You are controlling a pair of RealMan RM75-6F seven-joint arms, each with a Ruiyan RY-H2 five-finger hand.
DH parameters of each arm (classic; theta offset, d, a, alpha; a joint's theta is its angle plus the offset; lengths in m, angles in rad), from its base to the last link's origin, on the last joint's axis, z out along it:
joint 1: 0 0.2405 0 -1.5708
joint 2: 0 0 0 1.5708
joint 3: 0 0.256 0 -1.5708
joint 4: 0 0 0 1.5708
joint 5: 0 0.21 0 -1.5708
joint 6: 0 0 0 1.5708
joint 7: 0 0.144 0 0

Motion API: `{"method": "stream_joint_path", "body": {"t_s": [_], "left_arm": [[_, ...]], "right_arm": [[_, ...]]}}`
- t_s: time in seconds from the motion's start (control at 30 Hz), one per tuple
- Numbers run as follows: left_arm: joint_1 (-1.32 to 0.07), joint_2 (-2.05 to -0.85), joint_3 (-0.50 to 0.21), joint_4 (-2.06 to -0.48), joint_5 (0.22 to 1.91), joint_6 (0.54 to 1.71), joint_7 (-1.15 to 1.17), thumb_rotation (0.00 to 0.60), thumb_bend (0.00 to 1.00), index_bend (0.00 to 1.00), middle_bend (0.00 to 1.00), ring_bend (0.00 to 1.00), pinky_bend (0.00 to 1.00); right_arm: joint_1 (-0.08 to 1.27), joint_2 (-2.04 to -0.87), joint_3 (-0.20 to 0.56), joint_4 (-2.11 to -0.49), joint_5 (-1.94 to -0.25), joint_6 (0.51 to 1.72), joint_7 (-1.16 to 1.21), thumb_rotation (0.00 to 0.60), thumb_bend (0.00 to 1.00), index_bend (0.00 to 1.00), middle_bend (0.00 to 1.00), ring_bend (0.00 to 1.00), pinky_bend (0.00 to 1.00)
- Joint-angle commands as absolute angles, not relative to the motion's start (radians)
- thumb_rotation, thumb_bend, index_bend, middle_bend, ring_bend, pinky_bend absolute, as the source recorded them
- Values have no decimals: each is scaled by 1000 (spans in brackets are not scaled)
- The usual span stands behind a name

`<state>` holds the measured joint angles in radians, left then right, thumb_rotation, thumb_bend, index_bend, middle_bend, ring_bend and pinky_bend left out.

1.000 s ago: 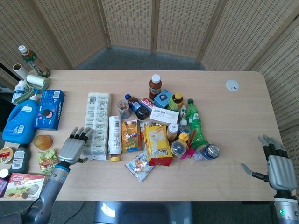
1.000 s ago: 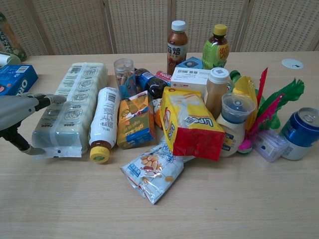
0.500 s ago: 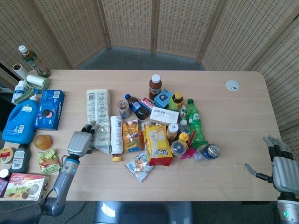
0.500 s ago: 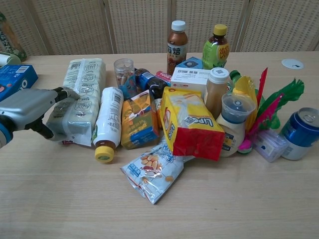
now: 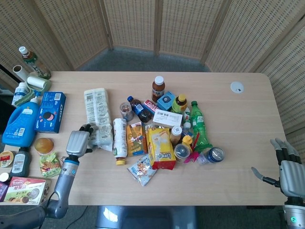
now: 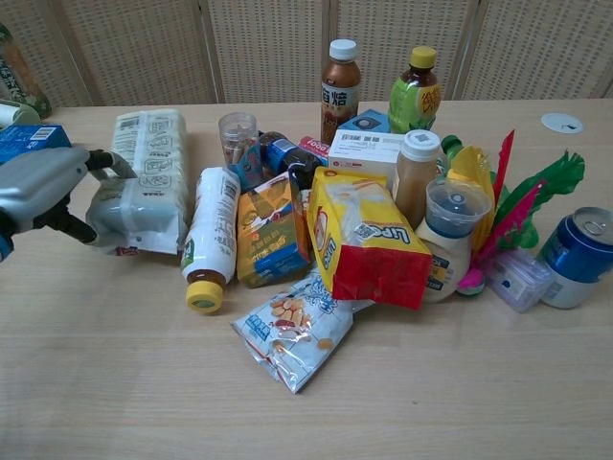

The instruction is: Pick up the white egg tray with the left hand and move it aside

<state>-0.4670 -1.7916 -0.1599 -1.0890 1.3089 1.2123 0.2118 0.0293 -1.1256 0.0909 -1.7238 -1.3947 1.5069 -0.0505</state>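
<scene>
The white egg tray (image 5: 96, 114) is a long clear-wrapped pack lying at the left of the pile, seen close in the chest view as the egg tray (image 6: 146, 180). My left hand (image 5: 78, 142) grips its near end, fingers curled over the wrapper; in the chest view the left hand (image 6: 40, 189) holds that end from the left, a little raised off the table. My right hand (image 5: 288, 168) hovers far off at the table's near right corner, fingers spread, holding nothing.
A white bottle with a yellow cap (image 6: 211, 240) lies right beside the tray, then an orange snack bag (image 6: 271, 230) and the crowded pile. A blue cookie box (image 5: 50, 111), blue detergent jug (image 5: 21, 120) and small packets (image 5: 47, 162) fill the left edge.
My left hand closed on the tray's near end and has pushed it rightward, against the white bottle, tilting it. The right hand drifted slightly lower.
</scene>
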Motion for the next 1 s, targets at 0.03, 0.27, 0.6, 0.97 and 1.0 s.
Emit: {"method": "stream_joint_path", "body": {"t_s": [0.03,0.27,0.6,0.97,1.0], "left_arm": [[-444,-1755,-170,-1127,1334,1272,178,600,430,1000,884,1000,1000],[-400,-1629,-204,-1294,1392,1421,146,600,426,1000,885,1000,1000],[-387,-1428,-276,-1619,1451,1512,153,600,425,1000,888,1000,1000],[-432,-1312,-367,-1867,1440,1493,178,600,421,1000,887,1000,1000],[-437,-1312,-371,-1873,1439,1492,182,600,421,1000,887,1000,1000]], "right_arm": [[28,-1126,92,-1720,-1395,1507,-47,359,205,0,0,0,0],[30,-1131,94,-1712,-1400,1505,-36,358,206,0,0,0,0],[35,-1148,92,-1695,-1416,1498,-18,354,207,0,0,0,0],[25,-1179,84,-1648,-1428,1508,37,357,206,0,0,0,0],[23,-1181,83,-1644,-1427,1507,39,357,205,0,0,0,0]]}}
